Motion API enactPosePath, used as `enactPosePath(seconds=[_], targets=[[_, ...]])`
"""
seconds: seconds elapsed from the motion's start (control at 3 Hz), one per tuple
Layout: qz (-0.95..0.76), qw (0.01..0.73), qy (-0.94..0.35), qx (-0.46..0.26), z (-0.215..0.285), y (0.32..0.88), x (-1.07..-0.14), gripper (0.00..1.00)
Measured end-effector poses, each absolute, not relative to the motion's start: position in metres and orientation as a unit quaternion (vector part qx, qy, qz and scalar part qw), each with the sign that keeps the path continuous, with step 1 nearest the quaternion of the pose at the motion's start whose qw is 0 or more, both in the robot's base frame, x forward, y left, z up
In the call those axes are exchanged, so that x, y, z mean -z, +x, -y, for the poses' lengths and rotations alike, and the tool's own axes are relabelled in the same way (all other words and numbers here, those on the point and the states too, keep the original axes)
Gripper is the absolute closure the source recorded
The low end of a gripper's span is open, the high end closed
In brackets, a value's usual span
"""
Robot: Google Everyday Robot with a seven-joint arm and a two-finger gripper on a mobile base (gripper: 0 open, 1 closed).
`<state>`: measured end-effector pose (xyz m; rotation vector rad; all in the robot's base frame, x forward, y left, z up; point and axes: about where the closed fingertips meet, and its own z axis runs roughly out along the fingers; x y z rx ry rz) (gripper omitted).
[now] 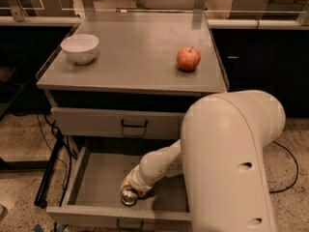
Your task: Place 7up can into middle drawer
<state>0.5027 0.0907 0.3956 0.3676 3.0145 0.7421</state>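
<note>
The middle drawer (pixel 96 178) is pulled open below the cabinet top, its flat grey floor showing. My arm reaches down into it from the right. The gripper (pixel 131 187) is low inside the drawer near its front wall, on the 7up can (pixel 128 196), whose shiny metal end faces the camera. The can sits at or just above the drawer floor. The can's side and the gripper's tip are mostly hidden by the wrist.
A white bowl (pixel 80 48) stands at the back left of the cabinet top (pixel 135 66), a red apple (pixel 188 58) at the right. A closed grey drawer front (pixel 116 123) with a black handle lies above the open drawer. My big white arm housing (pixel 231 163) fills the lower right. Cables (pixel 50 144) hang at the left.
</note>
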Motion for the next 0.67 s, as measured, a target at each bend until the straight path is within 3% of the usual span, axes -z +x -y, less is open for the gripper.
enactPosePath(seconds=[0.33,0.67], targets=[[-0.963,-0.008,0.121,-0.242,-0.0932,0.4912,-0.3848,1.0],[-0.962,-0.009,0.122,-0.243,-0.0935,0.4901,-0.3838,0.87]])
